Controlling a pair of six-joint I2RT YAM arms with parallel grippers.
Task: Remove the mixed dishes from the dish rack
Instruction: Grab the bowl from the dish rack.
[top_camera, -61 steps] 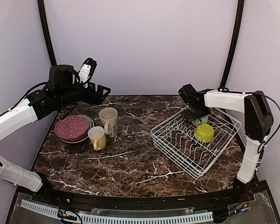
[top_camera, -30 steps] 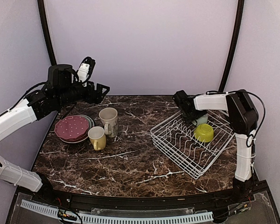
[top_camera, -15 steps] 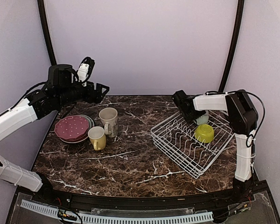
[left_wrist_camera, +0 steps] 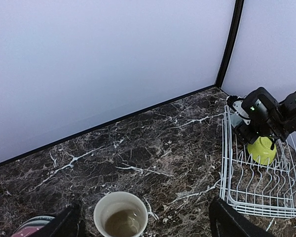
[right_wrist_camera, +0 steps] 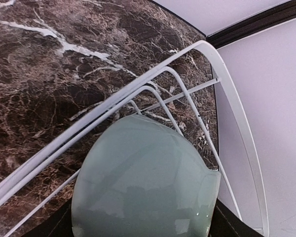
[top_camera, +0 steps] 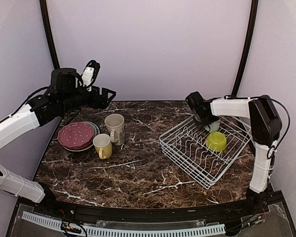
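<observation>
Dish rack [top_camera: 190, 155] sits on the right of the surface [top_camera: 138, 168]. Lime-green bowl [top_camera: 216, 141] and pale mint bowl [top_camera: 214, 126] are in its back corner. Plates [top_camera: 78, 134], yellow mug [top_camera: 102, 146] and cream-grey mug [top_camera: 114, 127] are out, at left. Right gripper [top_camera: 205, 120] is at the pale mint bowl. Left gripper [top_camera: 107, 95] hovers well apart, above the mugs.

Left wrist: fingers [left_wrist_camera: 64, 224] spread wide, empty.

Right wrist: pale mint bowl [right_wrist_camera: 143, 182] sits dome toward the camera, between both fingers [right_wrist_camera: 52, 227], which look clamped on its flanks. The dish rack's side wires run just beside it. My read: lift straight up first, else it snags the rail.
</observation>
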